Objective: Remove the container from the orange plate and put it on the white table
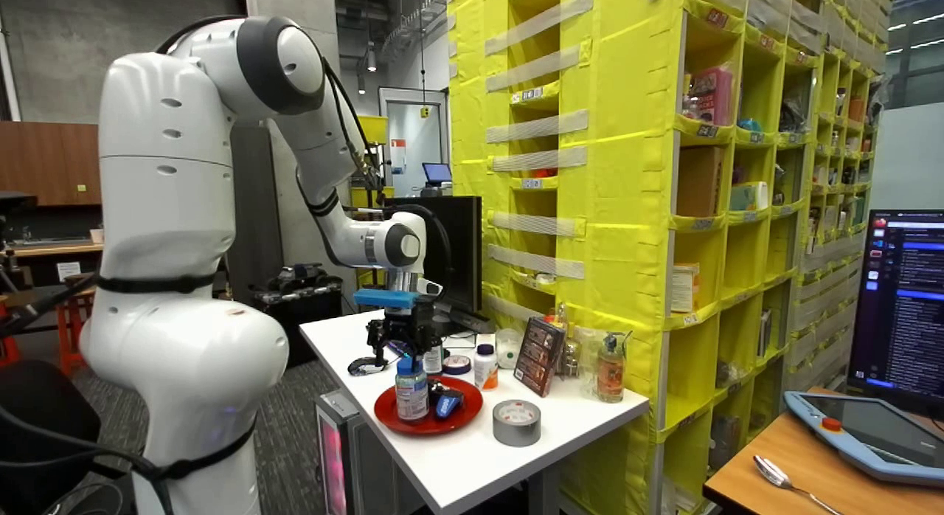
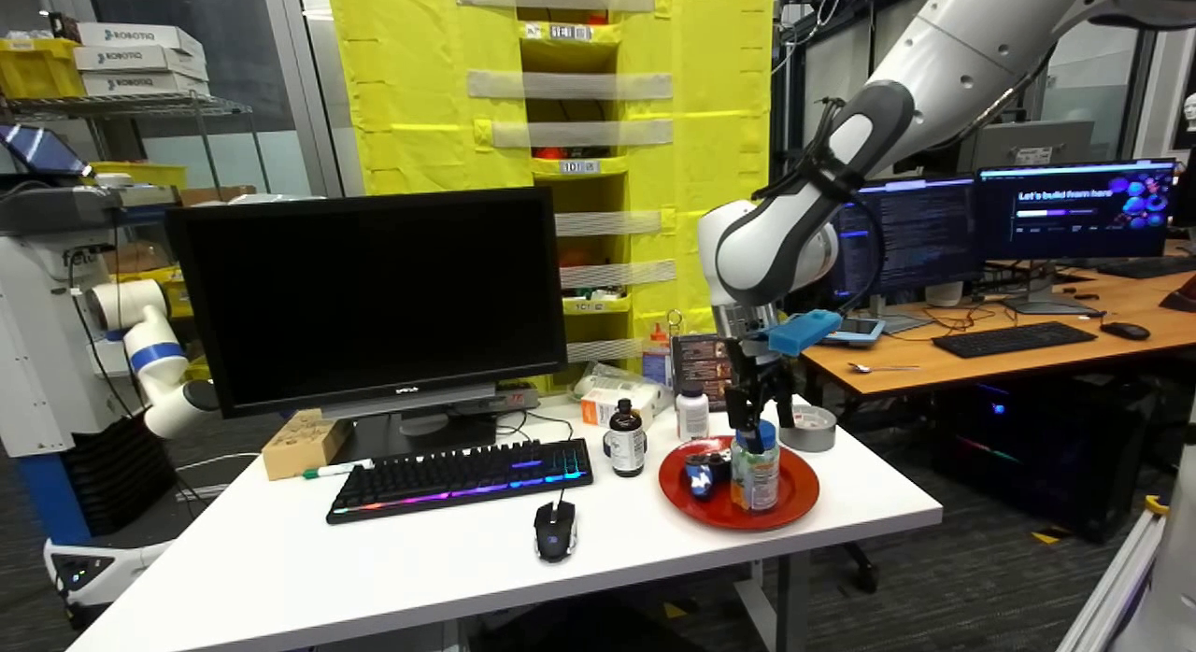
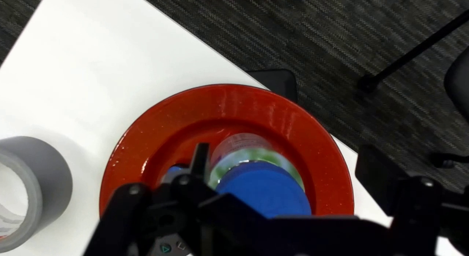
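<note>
The container is a clear, whitish round jar with a label and a blue lid. It stands upright on the red-orange plate, also in an exterior view and the wrist view. The plate lies near the edge of the white table. My gripper points down over the jar. In the wrist view the gripper is open, one finger close beside the lid and the other well apart past the plate's rim. The lower part of the lid is hidden behind the gripper there.
A dark game controller with blue lies on the plate beside the jar. A grey tape roll, a white bottle, a brown bottle and an upright case stand around. A mouse, keyboard and monitor share the table.
</note>
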`<state>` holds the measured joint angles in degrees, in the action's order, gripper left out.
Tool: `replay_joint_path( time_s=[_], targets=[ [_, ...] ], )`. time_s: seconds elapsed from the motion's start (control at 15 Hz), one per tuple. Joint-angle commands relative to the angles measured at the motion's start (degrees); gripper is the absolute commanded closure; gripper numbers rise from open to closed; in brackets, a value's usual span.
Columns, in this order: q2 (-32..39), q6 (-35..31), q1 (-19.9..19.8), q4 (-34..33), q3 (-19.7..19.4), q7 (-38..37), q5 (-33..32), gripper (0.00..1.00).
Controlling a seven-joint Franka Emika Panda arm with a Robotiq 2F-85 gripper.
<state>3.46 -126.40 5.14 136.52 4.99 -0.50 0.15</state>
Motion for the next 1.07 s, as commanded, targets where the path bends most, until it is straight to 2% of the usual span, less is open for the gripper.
replay_joint_path(
  time_s=[0.0, 0.07, 0.13, 0.33, 0.67, 0.73, 0.8, 0.87, 1.0],
  targets=[
    [1.56, -0.99, 0.18, -0.33, 0.27, 0.94, -0.15, 0.0],
    [1.82, -1.05, 0.23, -0.39, 0.36, 1.1, -0.09, 0.0],
    [1.99, -1.15, 0.37, -0.42, 0.52, 1.04, -0.08, 0.22],
    [2.08, -0.9, 0.78, -0.54, 0.89, 1.05, -0.73, 0.39],
    [1.93, -0.23, 1.02, -0.93, 0.96, 0.57, -2.0, 0.79],
    [1.75, -0.05, 0.98, -0.96, 0.91, 0.56, -2.26, 0.35],
    [1.63, 0.02, 0.96, -0.95, 0.91, 0.56, -2.47, 0.42],
    [1.68, -0.03, 0.91, -1.02, 0.89, 0.68, -2.48, 0.42],
    [1.33, 0.29, 0.89, -0.88, 0.9, 0.69, -2.32, 0.32]
  ],
)
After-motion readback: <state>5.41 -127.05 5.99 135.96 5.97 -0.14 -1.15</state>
